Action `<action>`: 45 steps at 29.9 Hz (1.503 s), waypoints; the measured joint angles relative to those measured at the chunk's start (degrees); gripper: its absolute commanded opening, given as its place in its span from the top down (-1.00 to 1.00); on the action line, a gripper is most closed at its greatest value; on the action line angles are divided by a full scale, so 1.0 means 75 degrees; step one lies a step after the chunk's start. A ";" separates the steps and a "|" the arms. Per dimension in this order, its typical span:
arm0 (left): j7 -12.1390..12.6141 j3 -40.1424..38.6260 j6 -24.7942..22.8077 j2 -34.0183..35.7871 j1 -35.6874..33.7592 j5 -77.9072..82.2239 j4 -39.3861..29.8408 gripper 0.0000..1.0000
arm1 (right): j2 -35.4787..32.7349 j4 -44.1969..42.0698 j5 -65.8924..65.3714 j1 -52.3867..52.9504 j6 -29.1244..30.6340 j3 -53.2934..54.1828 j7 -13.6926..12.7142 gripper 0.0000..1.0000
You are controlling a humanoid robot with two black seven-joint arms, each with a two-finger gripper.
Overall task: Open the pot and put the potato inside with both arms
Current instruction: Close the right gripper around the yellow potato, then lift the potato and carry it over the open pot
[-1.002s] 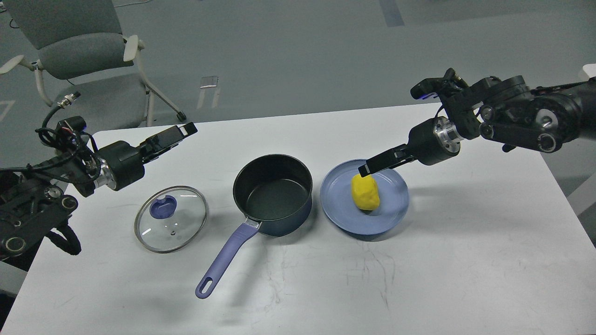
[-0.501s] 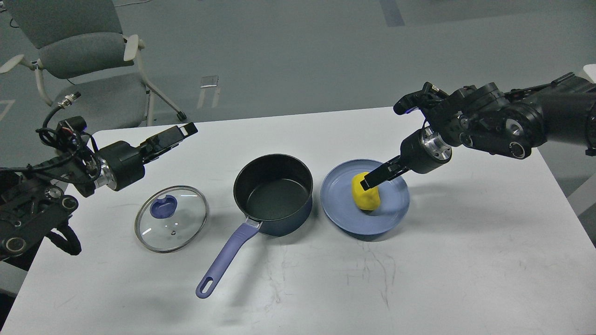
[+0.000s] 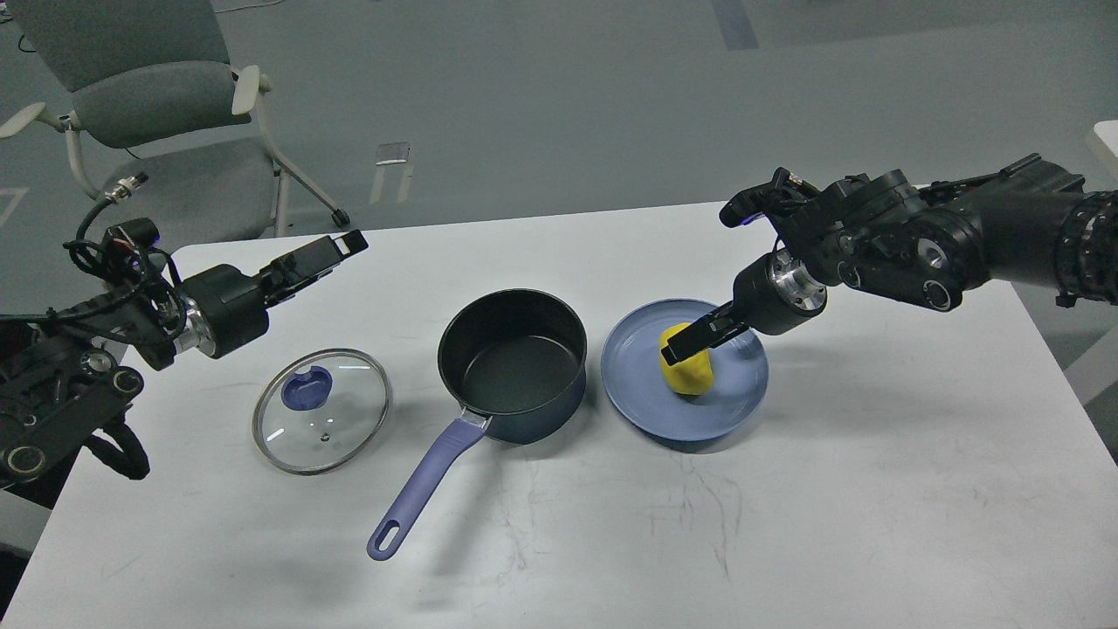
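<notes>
Change: your right claw (image 3: 679,347) has dropped from above the plate (image 3: 742,397) onto the yellow potato (image 3: 690,376) | grip: fingers at its top, closure unclear | left claw (image 3: 336,249) parted, idle | saucepan (image 3: 515,362) open, glass lid (image 3: 321,421) on counter (image 3: 873,489) | next: grasp, lift.

Centre frame: open pot (image 3: 512,362), lid (image 3: 320,409) lying flat to its left. Right of centre: yellow potato (image 3: 690,373) on blue plate (image 3: 738,384), right gripper (image 3: 679,347) at its top. Left gripper (image 3: 336,249) raised, upper left.
</notes>
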 measured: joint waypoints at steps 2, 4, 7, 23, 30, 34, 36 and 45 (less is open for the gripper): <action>0.0000 0.0000 0.0000 0.0009 0.0002 0.0000 0.0000 -0.93 | 0.0043 -0.0017 0.0013 -0.0045 0.0000 0.0000 0.0000 -0.95; 0.0000 0.0000 0.0000 0.0015 0.0002 0.0000 0.0000 -0.93 | 0.0090 -0.0058 0.0020 -0.0075 0.0000 0.0000 0.0001 -0.94; 0.0000 0.0000 0.0008 0.0018 0.0002 0.0000 0.0000 -0.93 | 0.0187 -0.0128 0.0023 -0.0142 0.0000 0.0000 0.0001 -0.94; 0.0000 -0.0022 0.0011 0.0075 0.0014 -0.0001 0.0000 -0.93 | 0.0602 -0.0588 0.0025 -0.0403 0.0000 -0.0022 0.0001 -0.76; 0.0000 -0.0022 0.0017 0.0067 0.0014 -0.0004 0.0000 -0.93 | 0.0605 -0.0661 0.0024 -0.0463 0.0000 -0.0044 0.0001 -0.06; 0.0000 -0.0021 0.0019 0.0066 0.0014 -0.0007 0.0000 -0.93 | 0.0593 -0.0667 0.0020 -0.0468 0.0000 -0.0045 -0.0002 0.19; 0.0000 -0.0017 0.0019 0.0065 0.0014 -0.0007 0.0000 -0.93 | 0.0586 -0.0667 0.0018 -0.0469 0.0000 -0.0045 -0.0006 0.22; 0.0000 -0.0017 0.0020 0.0065 0.0014 -0.0001 0.0000 -0.93 | 0.0416 -0.0542 0.0044 -0.0283 0.0004 -0.0043 -0.0009 0.22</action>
